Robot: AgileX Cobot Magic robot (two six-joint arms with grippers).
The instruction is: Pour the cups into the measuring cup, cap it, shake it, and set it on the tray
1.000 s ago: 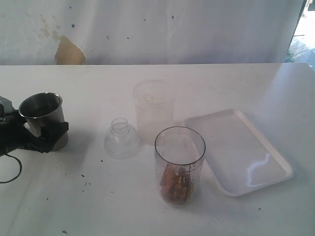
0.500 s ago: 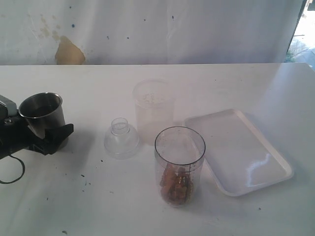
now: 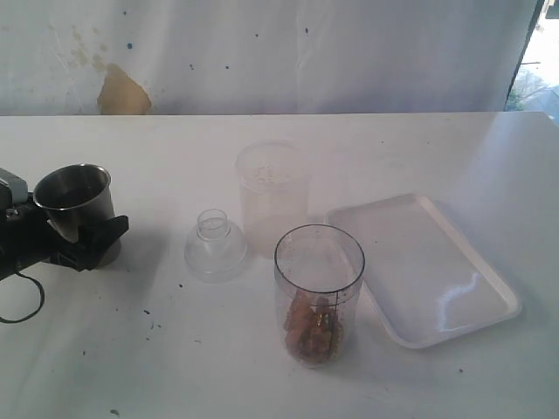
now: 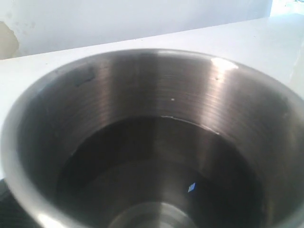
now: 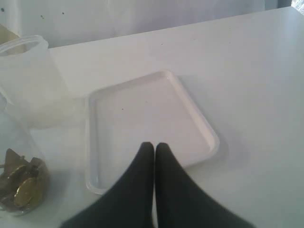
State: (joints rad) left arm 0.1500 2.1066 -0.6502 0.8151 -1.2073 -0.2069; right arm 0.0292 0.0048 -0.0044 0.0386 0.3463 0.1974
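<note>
Steel tumbler is the one to watch: it stands upright, long axis vertical, mouth up, well left of the measuring cup. The left gripper is right on it, jaws spread wide either side of its middle. Honestly can't tell if the pads touch metal. So the left arm is nearer, and a pour would go rightward past the clear cap lying between. The measuring cup is upright too, mouth open. Just right of it is the tray, with the right gripper in front, fingers pressed together, empty.
</note>
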